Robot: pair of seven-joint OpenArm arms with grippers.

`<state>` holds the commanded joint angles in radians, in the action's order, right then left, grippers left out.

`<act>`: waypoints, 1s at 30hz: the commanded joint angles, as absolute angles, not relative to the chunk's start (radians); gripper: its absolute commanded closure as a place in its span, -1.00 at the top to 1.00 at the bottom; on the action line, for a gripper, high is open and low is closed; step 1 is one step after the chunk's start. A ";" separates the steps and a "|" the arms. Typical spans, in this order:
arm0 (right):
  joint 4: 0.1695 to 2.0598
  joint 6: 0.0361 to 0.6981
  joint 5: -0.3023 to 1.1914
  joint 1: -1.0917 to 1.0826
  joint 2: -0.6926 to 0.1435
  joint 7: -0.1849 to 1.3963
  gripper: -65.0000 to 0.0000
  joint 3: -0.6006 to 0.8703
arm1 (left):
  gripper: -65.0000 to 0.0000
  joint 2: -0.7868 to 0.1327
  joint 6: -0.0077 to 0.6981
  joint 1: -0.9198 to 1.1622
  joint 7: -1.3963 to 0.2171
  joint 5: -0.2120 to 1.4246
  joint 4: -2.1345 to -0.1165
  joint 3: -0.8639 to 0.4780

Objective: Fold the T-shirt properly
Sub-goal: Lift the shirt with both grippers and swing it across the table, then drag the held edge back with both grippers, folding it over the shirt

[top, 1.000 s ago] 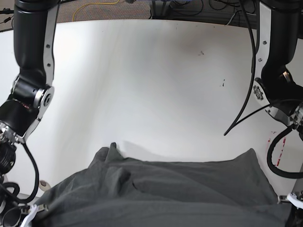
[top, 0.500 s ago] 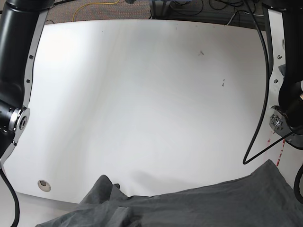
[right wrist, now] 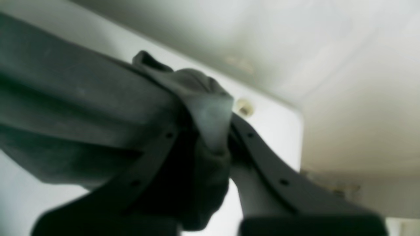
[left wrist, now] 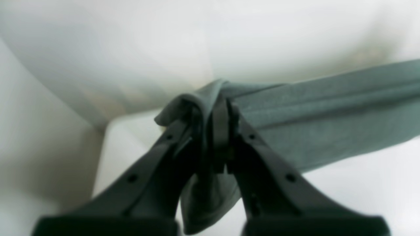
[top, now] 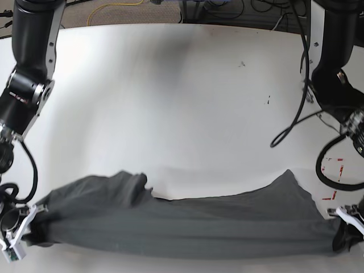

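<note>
1. The T-shirt [top: 187, 219] stretches across the white table [top: 170, 96] at 6 o'clock.
2. The left gripper [left wrist: 215, 114] pinches its 3 o'clock end.
3. The right gripper [right wrist: 210, 137] pinches its 9 o'clock end.

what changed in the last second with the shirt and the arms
The T-shirt, bunched low at the near edge a second ago, now hangs stretched into a long band between the left gripper and the right gripper, each clamped on one end. Both arms swung out and came back. The white table stayed as it was.
</note>
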<state>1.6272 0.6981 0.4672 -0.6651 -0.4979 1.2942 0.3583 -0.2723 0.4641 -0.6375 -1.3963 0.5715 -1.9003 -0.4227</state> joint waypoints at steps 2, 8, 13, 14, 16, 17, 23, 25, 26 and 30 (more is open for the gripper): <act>1.664 0.698 0.467 -0.559 -0.475 1.294 -1.00 0.403 | -0.97 -0.272 0.464 -0.542 -1.396 0.588 -1.920 -0.438; 1.742 0.698 0.467 -0.326 -0.418 1.294 -1.00 0.453 | -0.98 -0.275 0.464 -0.302 -1.396 0.662 -1.934 -0.506; 1.799 0.698 0.467 -0.154 -0.377 1.294 -1.00 0.455 | -0.98 -0.306 0.464 -0.111 -1.396 0.730 -1.939 -0.552; 1.808 0.698 0.467 -0.124 -0.367 1.294 -1.00 0.455 | -0.98 -0.315 0.464 -0.076 -1.396 0.745 -1.939 -0.559; 1.821 0.698 0.467 -0.073 -0.349 1.294 -1.00 0.455 | -0.98 -0.328 0.464 -0.015 -1.396 0.766 -1.939 -0.578; 1.825 0.698 0.467 -0.048 -0.341 1.293 -1.00 0.455 | -0.98 -0.329 0.464 0.013 -1.396 0.774 -1.939 -0.588; 1.830 0.698 0.467 0.054 -0.325 1.291 -1.00 0.466 | -0.98 -0.331 0.464 0.142 -1.396 0.780 -1.939 -0.659; 1.830 0.698 0.467 0.088 -0.321 1.290 -1.00 0.509 | -0.98 -0.354 0.464 0.182 -1.396 0.782 -1.939 -0.680; 1.830 0.698 0.467 0.097 -0.314 1.290 -1.00 0.522 | -0.98 -0.363 0.464 0.196 -1.396 0.782 -1.939 -0.685; 1.828 0.698 0.466 0.136 -0.289 1.291 -1.00 0.573 | -0.98 -0.400 0.464 0.271 -1.396 0.782 -1.939 -0.691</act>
